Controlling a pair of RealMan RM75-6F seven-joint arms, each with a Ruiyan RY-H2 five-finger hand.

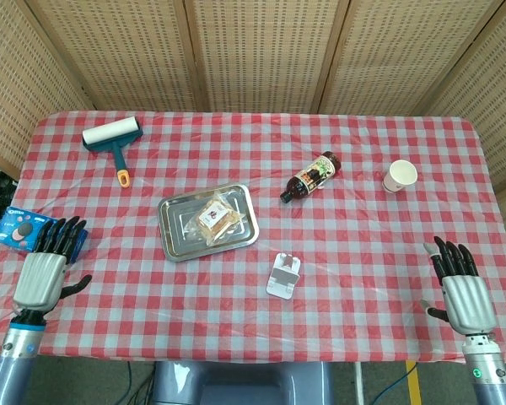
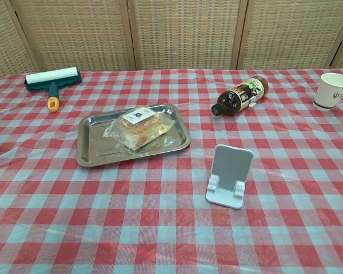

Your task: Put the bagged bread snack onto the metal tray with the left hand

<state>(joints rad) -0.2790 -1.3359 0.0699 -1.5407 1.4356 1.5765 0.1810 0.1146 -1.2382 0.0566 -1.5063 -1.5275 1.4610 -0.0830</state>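
The bagged bread snack (image 1: 216, 217) (image 2: 139, 128) lies on the metal tray (image 1: 174, 237) (image 2: 94, 150), toward its right half, with nothing touching it. My left hand (image 1: 42, 271) hovers at the table's near left corner, far from the tray, fingers spread and holding nothing. Over the near right edge my right hand (image 1: 464, 289) is also spread and empty. The chest view shows neither hand.
A lint roller (image 1: 113, 140) (image 2: 52, 78) lies at the back left. A blue biscuit box (image 1: 17, 227) sits just beyond my left hand. A dark bottle (image 1: 309, 176) (image 2: 240, 95) lies right of the tray, a paper cup (image 1: 400, 175) (image 2: 333, 90) further right, and a white phone stand (image 1: 283, 275) (image 2: 231, 175) in front.
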